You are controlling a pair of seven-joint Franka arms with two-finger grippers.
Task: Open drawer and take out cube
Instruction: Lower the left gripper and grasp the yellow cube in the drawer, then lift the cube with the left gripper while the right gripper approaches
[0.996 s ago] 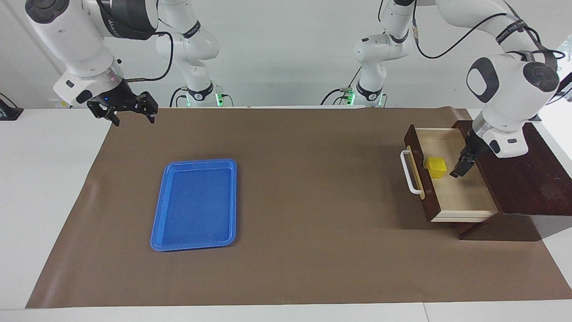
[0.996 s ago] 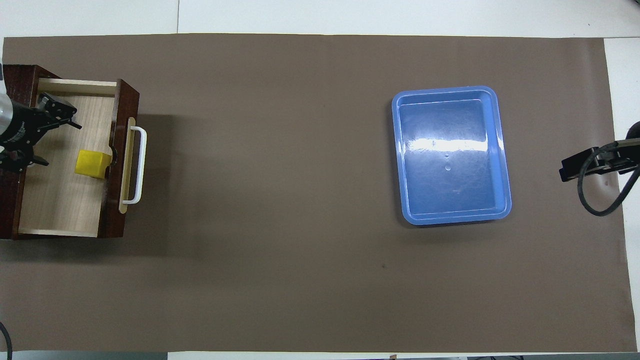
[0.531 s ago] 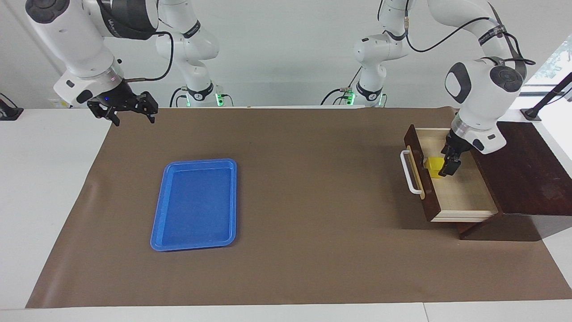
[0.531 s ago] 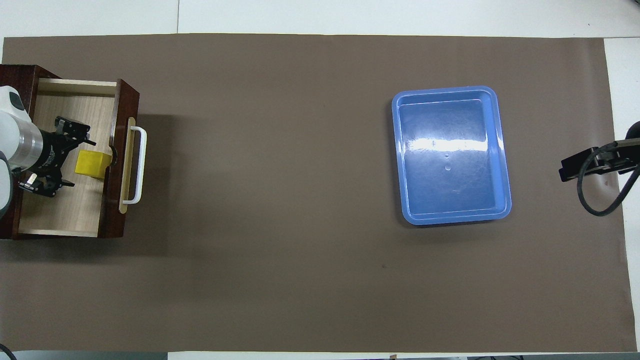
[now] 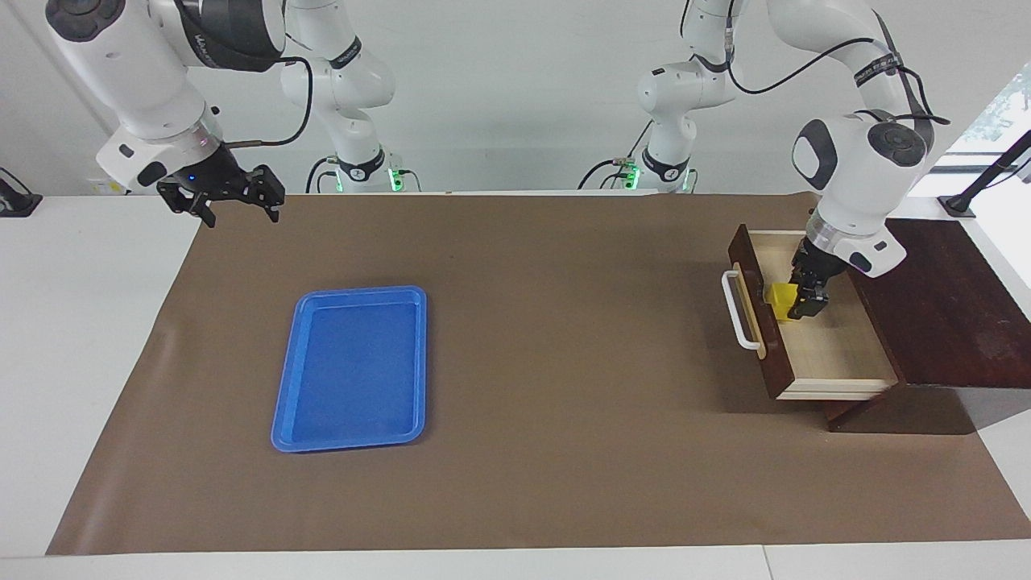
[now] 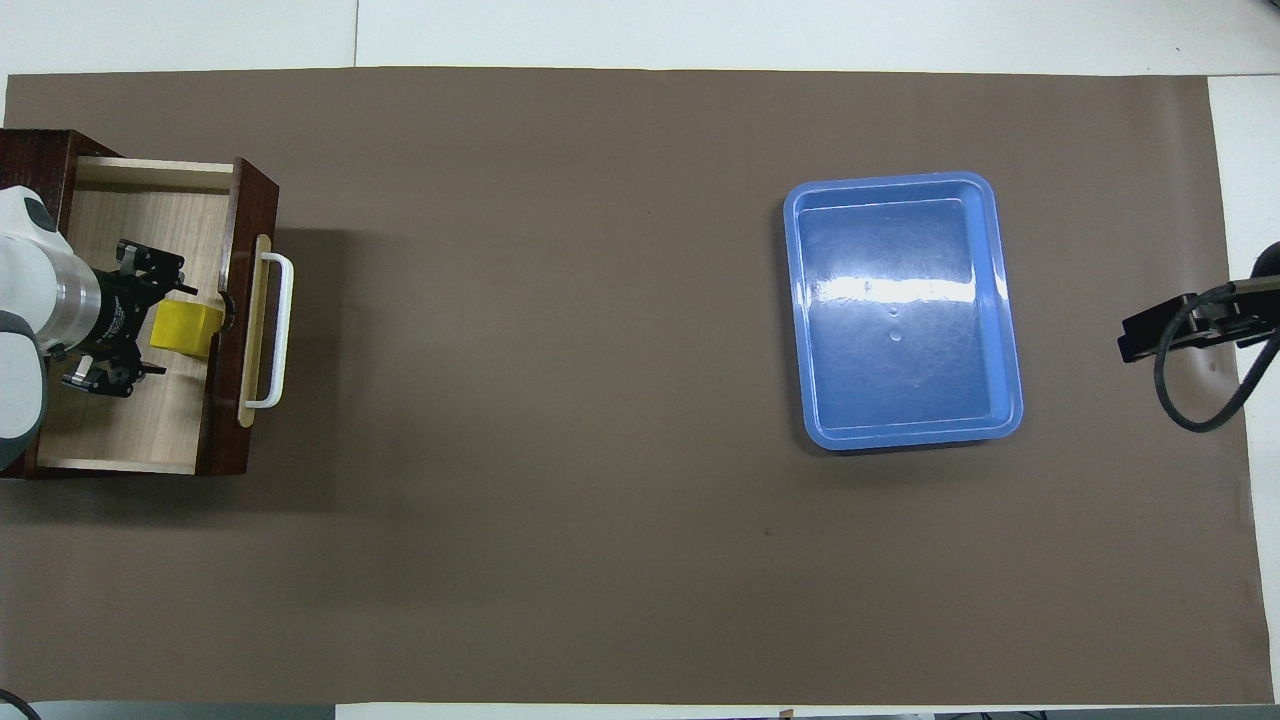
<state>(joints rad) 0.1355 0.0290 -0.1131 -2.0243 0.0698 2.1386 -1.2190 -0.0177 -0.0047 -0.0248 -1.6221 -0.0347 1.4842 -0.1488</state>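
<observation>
The drawer (image 5: 838,354) stands pulled out of its dark brown cabinet (image 5: 950,306) at the left arm's end of the table, white handle (image 5: 731,310) toward the middle. Inside, close to the drawer's front panel, sits the yellow cube (image 5: 777,296). My left gripper (image 5: 805,306) reaches down into the drawer, its fingers closing on two sides of the cube (image 6: 190,330) and partly covering it. My right gripper (image 5: 233,201) hangs open and empty over the mat's edge at the right arm's end, where that arm waits.
A blue plastic tray (image 5: 354,291) lies on the brown mat toward the right arm's end. The mat (image 5: 564,322) covers most of the table between tray and drawer. The cabinet top stands beside the left arm's wrist.
My left gripper has come down from beside the cube onto it and is closing its fingers around it. The right arm has not moved.
</observation>
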